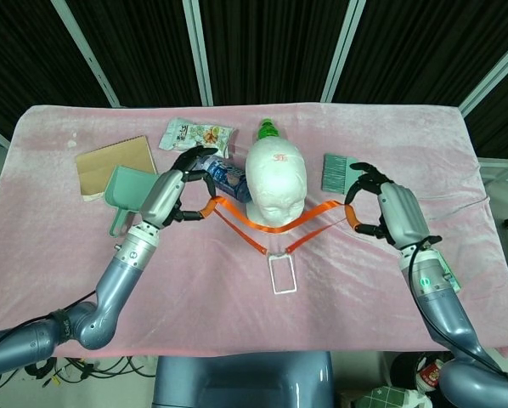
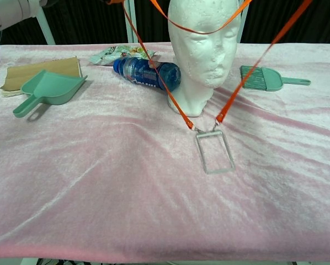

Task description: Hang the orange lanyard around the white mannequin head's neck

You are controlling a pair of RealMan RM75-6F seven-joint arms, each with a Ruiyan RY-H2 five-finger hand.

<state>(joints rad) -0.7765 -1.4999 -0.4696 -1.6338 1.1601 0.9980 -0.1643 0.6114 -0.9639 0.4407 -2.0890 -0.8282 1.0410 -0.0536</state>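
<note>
The white mannequin head (image 1: 274,185) (image 2: 202,49) stands upright mid-table. Both hands hold the orange lanyard (image 1: 237,223) (image 2: 170,96) raised and spread in front of its face. My left hand (image 1: 179,192) pinches the strap left of the head; my right hand (image 1: 386,211) pinches it on the right. One strand crosses the forehead in the chest view. The clear badge holder (image 1: 281,274) (image 2: 214,151) hangs at the bottom, near the cloth in front of the head. In the chest view both hands are above the frame, apart from a bit of the left arm in the top-left corner.
A blue bottle (image 1: 221,176) lies just left of the head, near my left hand. A green dustpan (image 1: 132,192) and brown notebook (image 1: 112,161) sit far left, a snack bag (image 1: 195,134) behind. A green brush (image 1: 347,174) lies right, a green packet (image 1: 438,270) partly behind my right forearm.
</note>
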